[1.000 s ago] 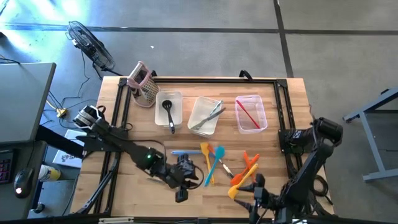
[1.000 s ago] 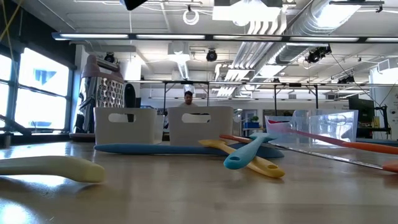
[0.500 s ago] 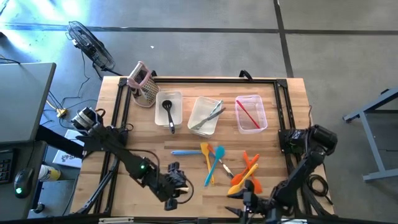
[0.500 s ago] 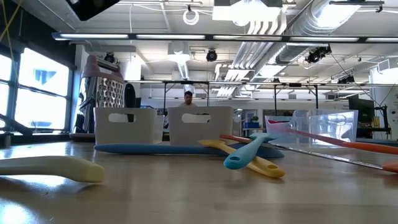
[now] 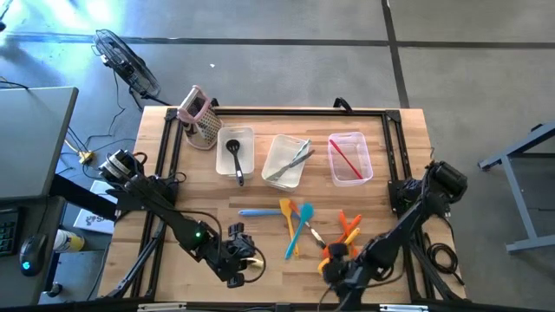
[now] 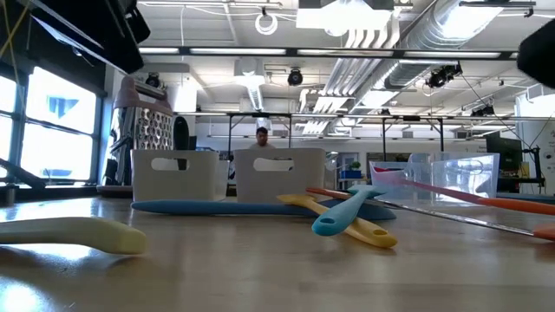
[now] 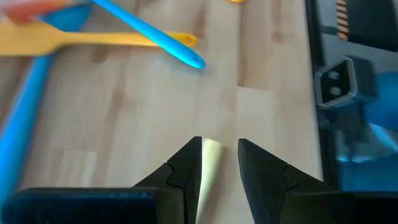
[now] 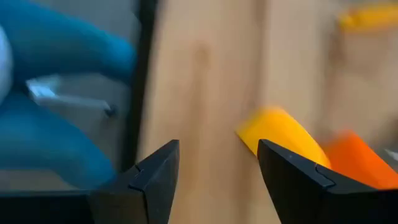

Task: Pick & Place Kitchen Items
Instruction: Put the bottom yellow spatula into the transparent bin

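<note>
Now the left gripper sits nearer the wooden worktop's front edge than a second ago, its fingers part spread around a pale cream utensil handle without visibly pinching it, while the right gripper has swung in from the front right corner to the yellow silicone spatula, part open and empty. The left wrist and high views show that cream handle between the fingers; the low view shows it lying flat and a person beyond the clear bins, whereas the high view alone shows the black ladle, metal tongs and red spatula binned at the back.
</note>
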